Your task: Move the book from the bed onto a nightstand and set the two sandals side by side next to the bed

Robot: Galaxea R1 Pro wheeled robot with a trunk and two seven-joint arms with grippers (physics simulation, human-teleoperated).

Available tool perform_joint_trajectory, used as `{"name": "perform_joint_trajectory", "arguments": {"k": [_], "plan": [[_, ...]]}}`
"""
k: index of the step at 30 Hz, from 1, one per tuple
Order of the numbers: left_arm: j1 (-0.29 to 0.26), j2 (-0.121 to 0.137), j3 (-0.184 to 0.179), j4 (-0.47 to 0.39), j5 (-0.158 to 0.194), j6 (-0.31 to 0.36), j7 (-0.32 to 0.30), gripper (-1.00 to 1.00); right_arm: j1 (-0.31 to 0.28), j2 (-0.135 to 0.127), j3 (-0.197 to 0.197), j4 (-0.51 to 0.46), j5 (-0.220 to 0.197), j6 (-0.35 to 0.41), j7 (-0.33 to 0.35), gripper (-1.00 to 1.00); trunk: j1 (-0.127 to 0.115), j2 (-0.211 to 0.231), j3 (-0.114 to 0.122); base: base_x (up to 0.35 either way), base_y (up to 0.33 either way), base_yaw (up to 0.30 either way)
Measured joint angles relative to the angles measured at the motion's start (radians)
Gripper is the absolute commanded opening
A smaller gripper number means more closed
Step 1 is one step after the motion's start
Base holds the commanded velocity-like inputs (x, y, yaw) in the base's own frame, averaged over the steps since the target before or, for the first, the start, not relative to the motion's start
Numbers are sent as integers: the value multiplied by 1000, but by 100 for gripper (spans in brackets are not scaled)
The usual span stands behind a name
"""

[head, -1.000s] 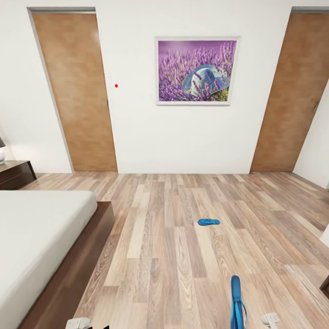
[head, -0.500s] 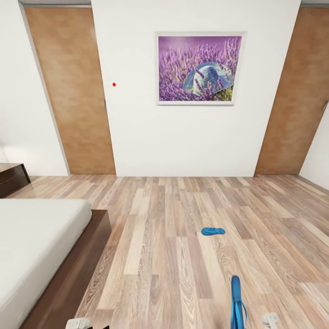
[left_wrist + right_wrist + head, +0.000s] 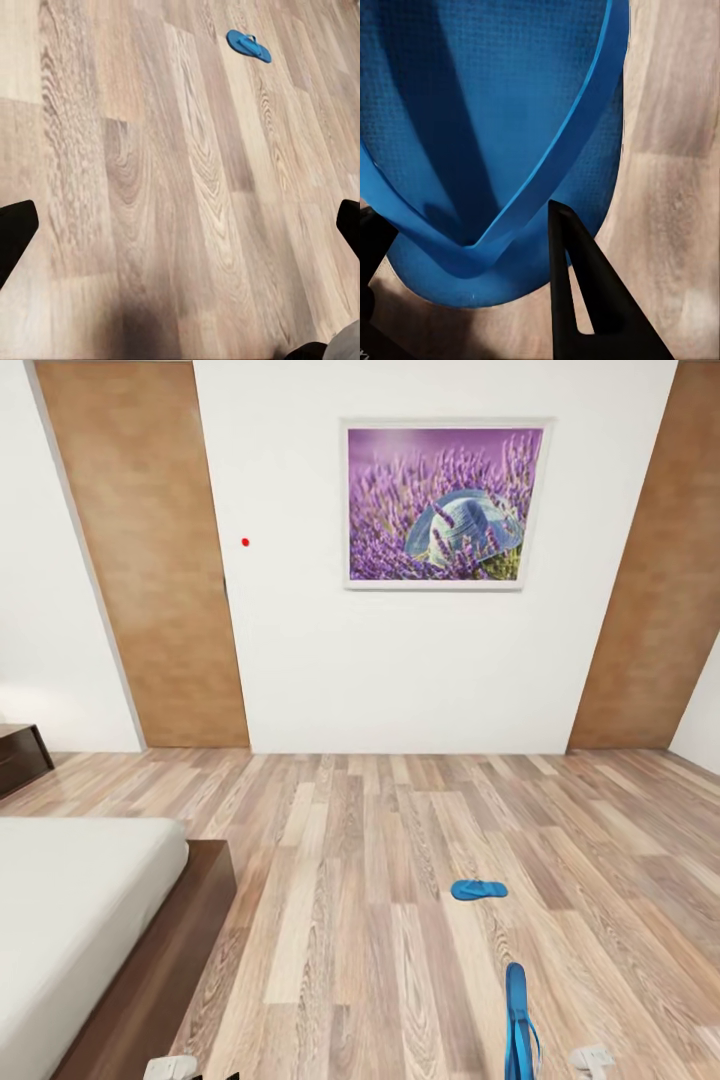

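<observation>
Bright blue sandal [image 3: 478, 889] lies right of centre on the brown wood-plank floor [image 3: 350, 920]; a second blue sandal [image 3: 518, 1025] sits at lower right. The walls are white, the two doors [image 3: 150, 560] tan wood-grain. The picture [image 3: 446, 505] shows purple lavender. The bed [image 3: 90, 920] has a grey mattress and dark brown frame.

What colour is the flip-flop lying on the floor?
Bright blue. The sandal on the floor shows best in the left wrist view, against the brown wood planks.

The right gripper [image 3: 472, 300] has matte black fingers [image 3: 585, 300], tapering and wedge-shaped, one with a narrow slot through it. The left gripper [image 3: 180, 232] shows dark, blunt fingertips [image 3: 15, 232]. Near the bed [image 3: 150, 970], small white blocky arm parts [image 3: 170, 1068] show.
</observation>
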Motion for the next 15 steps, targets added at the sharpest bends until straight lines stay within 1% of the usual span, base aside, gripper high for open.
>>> {"name": "perform_joint_trajectory", "arguments": {"k": [4, 15], "plan": [[0, 0, 1, 0, 0, 0, -1, 100, 0, 0, 0, 0, 0, 0, 0, -100, 0, 0, 0, 314, 97, 0], [0, 0, 1, 0, 1, 0, -1, 100, 0, 0, 0, 0, 0, 0, 0, -100, 0, 0, 0, 331, 5, 0]]}}
